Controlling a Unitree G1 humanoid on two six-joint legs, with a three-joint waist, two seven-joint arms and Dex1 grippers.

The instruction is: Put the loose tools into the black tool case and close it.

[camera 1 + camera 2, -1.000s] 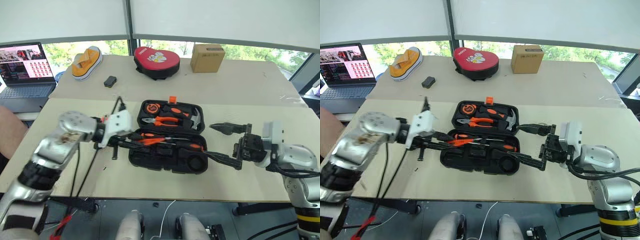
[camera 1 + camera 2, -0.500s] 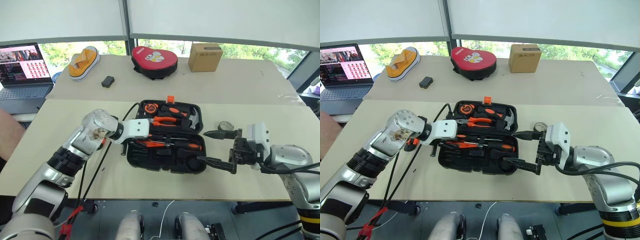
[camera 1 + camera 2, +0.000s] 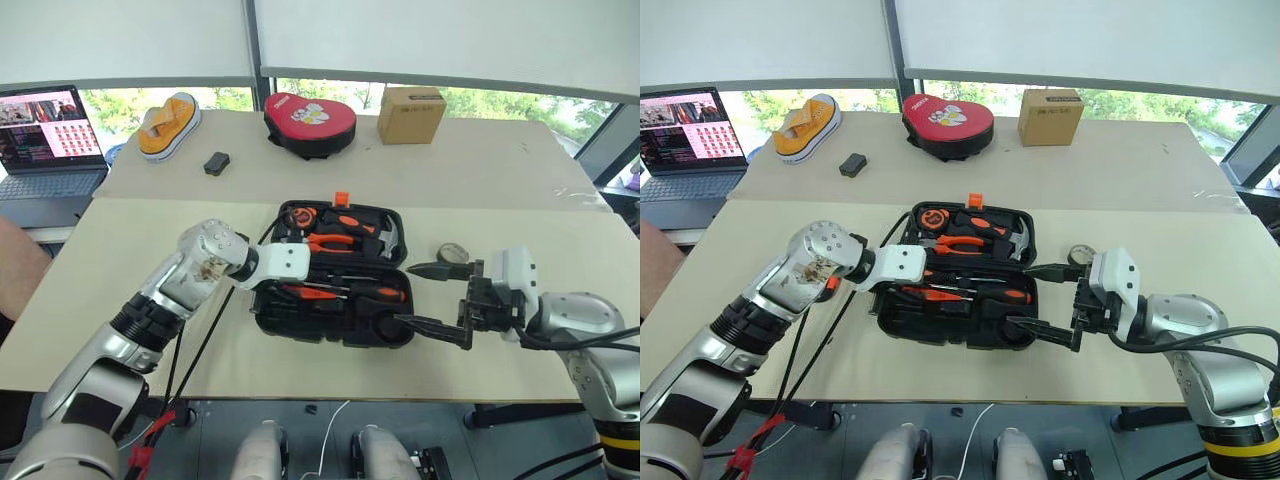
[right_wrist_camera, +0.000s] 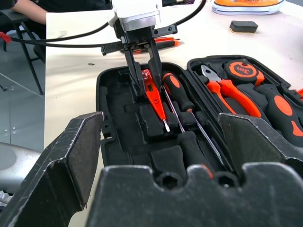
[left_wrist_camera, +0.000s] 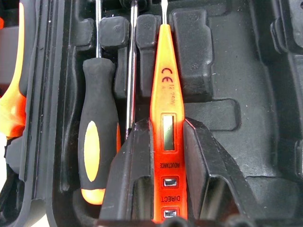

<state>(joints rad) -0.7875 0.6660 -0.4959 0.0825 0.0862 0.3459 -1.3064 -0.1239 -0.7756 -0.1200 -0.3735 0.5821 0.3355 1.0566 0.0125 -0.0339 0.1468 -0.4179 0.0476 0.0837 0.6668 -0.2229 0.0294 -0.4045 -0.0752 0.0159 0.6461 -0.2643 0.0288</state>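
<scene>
We see the surface (image 3: 120,250) filling mid-frame, the open case (image 3: 335,275) at its centre. Our left hand (image 4: 144,80) grips the tester (image 5: 166,123) over the case's lower half, beside a screwdriver (image 5: 94,142) already slotted. Our right hand (image 3: 430,295), right of the case, gapes wide, empty.

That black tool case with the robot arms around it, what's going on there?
The robot is packing tools into the open black tool case. Its left gripper has its jaws shut on a slim orange tester screwdriver and holds it low over the case's front half, beside a black-and-orange screwdriver already lying there. The right gripper waits at the case's right end, jaws wide open and holding nothing. A small tape roll lies on the table.
</scene>
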